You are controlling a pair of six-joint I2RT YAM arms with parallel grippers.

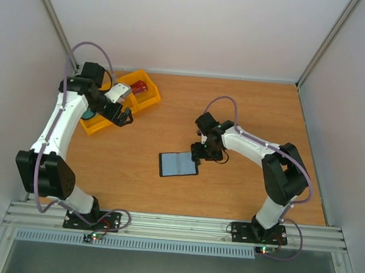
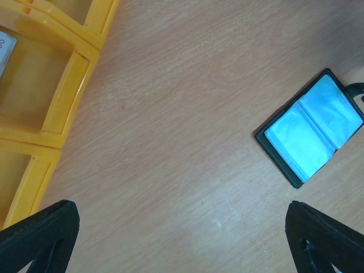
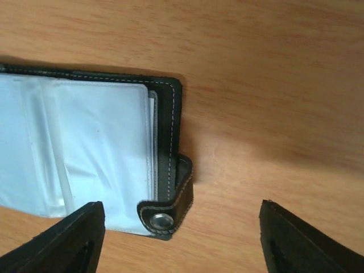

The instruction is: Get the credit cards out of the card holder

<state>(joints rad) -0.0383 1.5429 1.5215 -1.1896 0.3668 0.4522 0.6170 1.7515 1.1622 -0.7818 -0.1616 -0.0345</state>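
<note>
The black card holder [image 1: 179, 164] lies open on the wooden table, its pale blue sleeves facing up. It also shows in the left wrist view [image 2: 311, 129] and the right wrist view [image 3: 85, 148]. I see no card in its sleeves. My right gripper [image 1: 200, 152] is open just above its right edge. In the right wrist view the gripper [image 3: 185, 244] has the snap tab [image 3: 165, 211] between its fingers, not gripped. A red object lies in the yellow bin. My left gripper [image 1: 124, 116] is open and empty by that bin, and also shows in its own view [image 2: 182, 250].
The yellow compartment bin [image 1: 152, 100] stands at the back left, with its dividers in the left wrist view [image 2: 62, 96]. A pale flat object [image 2: 3, 48] lies in one compartment. White walls enclose the table on three sides.
</note>
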